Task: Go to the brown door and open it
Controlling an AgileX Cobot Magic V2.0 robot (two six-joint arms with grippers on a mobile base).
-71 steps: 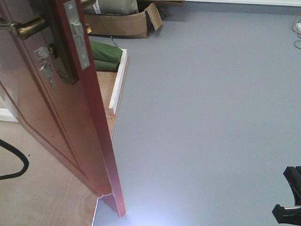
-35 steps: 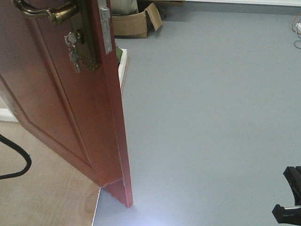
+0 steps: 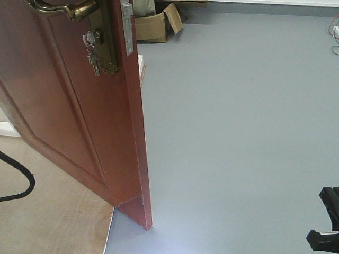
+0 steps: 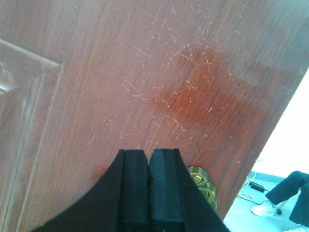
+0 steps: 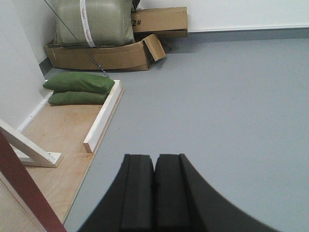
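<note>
Front view, far left: black cable (image 3: 24,182) looped over the plywood floor (image 3: 53,222). The brown door (image 3: 69,116) stood ajar, filling the left third of the view, its narrow edge turned toward the camera and its bottom corner resting at the seam where plywood met the grey floor (image 3: 238,132). At the top of the door were a brass lever handle (image 3: 58,8), a brass backplate (image 3: 106,42) with small keys (image 3: 94,57) hanging from it, and a silver latch plate (image 3: 127,29) on the edge. Left wrist view: the left hand (image 4: 148,193) was closed, its pads pressed together with nothing between them, pointed at the scratched door face close in front; contact could not be judged. Against the door face, just right of the fingers, sat a green patterned object (image 4: 203,181), too hidden to identify, and past the door edge at the right was someone's dark trouser leg with a white shoe (image 4: 264,209). Right wrist view: the right hand (image 5: 154,193) was also closed and empty, hanging over grey floor. To its left were a white brace (image 5: 26,145), two green bags (image 5: 79,83) stacked on the plywood against the wall, and a white batten (image 5: 104,116) along the plywood's edge. Containers sat against the far wall: a low open cardboard box (image 5: 111,58) with one flap splayed right, holding a bulky olive woven sack (image 5: 108,21). A closed carton (image 5: 161,19) lay behind and to the right. Writing: "2#" (image 5: 136,22) in black on the carton's face. The white tape band (image 5: 87,21) around the sack carried red print, too small to read.
</note>
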